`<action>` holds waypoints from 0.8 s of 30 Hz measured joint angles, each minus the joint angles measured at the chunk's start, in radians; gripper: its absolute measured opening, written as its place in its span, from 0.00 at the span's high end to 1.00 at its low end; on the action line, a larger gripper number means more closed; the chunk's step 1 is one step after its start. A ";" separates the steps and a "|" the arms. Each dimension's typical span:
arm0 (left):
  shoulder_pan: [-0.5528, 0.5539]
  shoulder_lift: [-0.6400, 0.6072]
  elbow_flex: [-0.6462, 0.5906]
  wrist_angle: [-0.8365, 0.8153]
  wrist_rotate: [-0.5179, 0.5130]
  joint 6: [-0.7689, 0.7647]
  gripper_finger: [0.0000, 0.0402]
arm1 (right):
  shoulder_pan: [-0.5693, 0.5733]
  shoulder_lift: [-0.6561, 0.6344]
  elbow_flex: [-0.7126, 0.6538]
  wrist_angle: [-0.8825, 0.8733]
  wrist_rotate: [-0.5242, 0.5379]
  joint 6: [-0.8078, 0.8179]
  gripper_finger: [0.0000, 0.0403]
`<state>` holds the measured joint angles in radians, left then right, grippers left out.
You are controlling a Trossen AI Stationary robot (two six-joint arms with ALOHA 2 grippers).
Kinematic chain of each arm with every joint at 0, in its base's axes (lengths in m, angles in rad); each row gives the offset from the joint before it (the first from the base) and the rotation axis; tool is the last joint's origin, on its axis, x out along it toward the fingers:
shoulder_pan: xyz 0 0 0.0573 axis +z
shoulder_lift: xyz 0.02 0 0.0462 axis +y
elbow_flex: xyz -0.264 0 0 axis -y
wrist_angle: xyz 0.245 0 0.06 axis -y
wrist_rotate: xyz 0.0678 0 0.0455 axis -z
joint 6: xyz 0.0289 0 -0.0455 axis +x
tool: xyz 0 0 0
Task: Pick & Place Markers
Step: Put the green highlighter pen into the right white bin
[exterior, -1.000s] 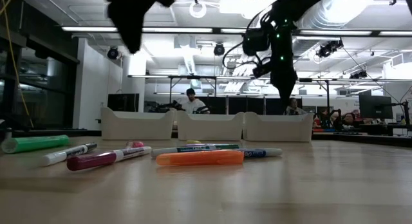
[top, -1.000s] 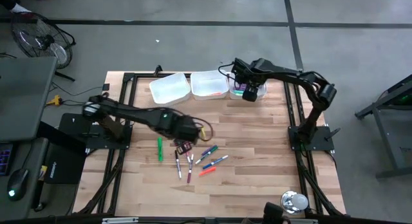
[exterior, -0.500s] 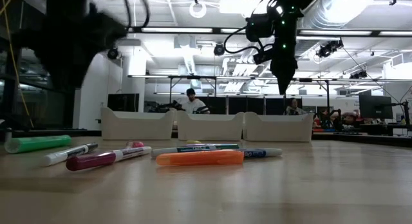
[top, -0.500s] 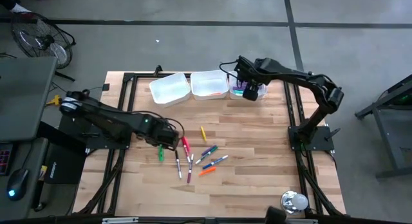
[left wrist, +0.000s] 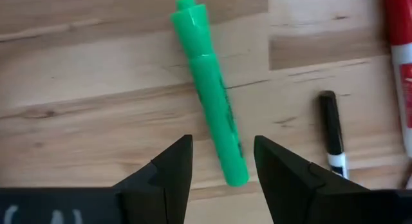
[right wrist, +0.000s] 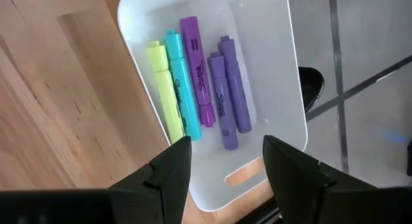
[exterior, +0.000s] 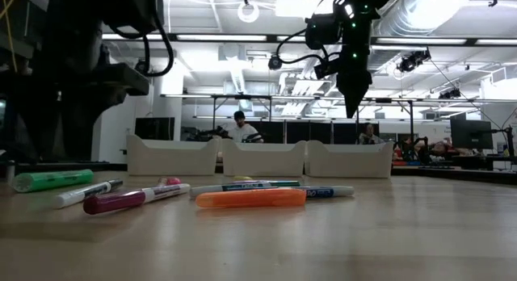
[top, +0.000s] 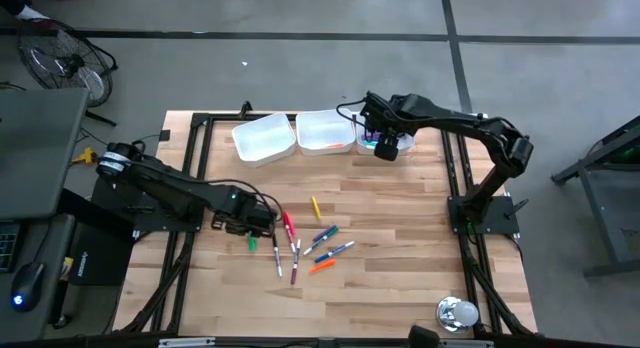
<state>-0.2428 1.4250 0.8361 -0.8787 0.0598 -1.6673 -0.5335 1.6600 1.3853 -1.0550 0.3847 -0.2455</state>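
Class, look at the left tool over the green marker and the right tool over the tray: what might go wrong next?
1. The left tool, open, straddles only the green marker's end; closing there may pivot it or let it slip.
2. A black-capped marker lies close by and might get nudged.
3. The right tool hangs open above the tray holding five markers; descending could bump its rim.

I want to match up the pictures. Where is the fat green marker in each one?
High view: green marker just below the left end effector.
Low view: far left on the table.
Left wrist view: centre, between the open fingers.
Right wrist view: not in it.
Shared landmark: the black-capped marker beside it.
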 joint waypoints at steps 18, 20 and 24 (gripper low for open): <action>0.000 0.116 -0.001 0.014 -0.038 -0.050 0.60 | 0.000 0.000 0.000 -0.001 -0.007 0.002 0.55; 0.000 0.137 0.000 0.027 -0.022 -0.047 0.60 | 0.000 0.000 0.000 -0.003 -0.013 0.002 0.55; 0.000 0.179 0.003 0.054 0.000 -0.045 0.60 | 0.000 0.000 0.000 -0.008 -0.018 0.002 0.55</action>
<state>-0.2424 1.6041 0.8396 -0.8246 0.0596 -1.7121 -0.5339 1.6600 1.3853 -1.0634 0.3664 -0.2432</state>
